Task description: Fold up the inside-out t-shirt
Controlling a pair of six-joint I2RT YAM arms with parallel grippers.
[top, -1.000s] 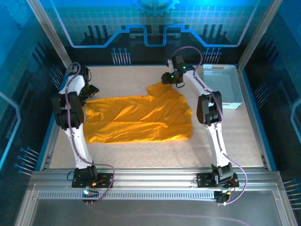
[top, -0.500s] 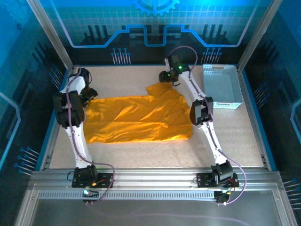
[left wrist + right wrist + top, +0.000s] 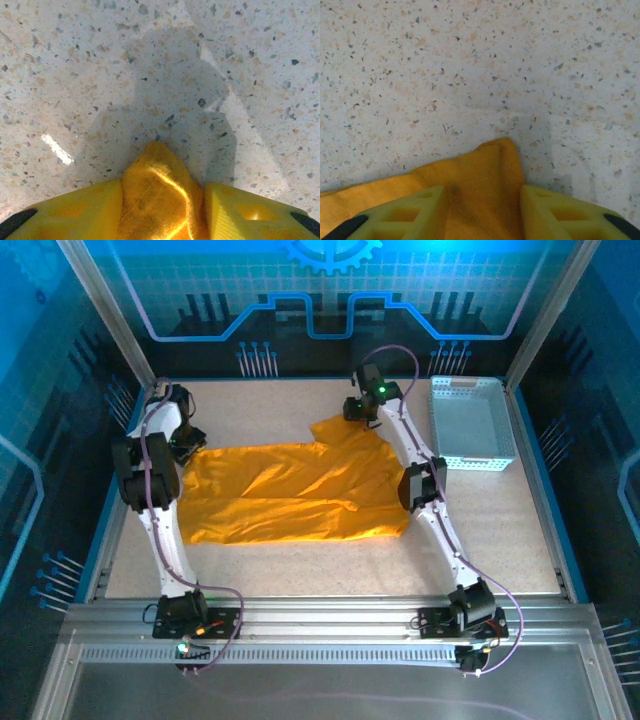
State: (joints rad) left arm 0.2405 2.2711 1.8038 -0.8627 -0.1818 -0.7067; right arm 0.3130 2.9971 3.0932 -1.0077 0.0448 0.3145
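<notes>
Orange-yellow shirt (image 3: pixel 295 490) lies spread, wrinkled. We find the left gripper (image 3: pixel 164 192) closing on a bunched edge. Right gripper (image 3: pixel 482 192) straddles a corner; whether it grips, we cannot tell.

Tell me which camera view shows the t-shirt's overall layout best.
Top external: the whole orange t-shirt lies spread out on the table. The left wrist view shows a bunched tip of it; the right wrist view, a flatter corner.
</notes>
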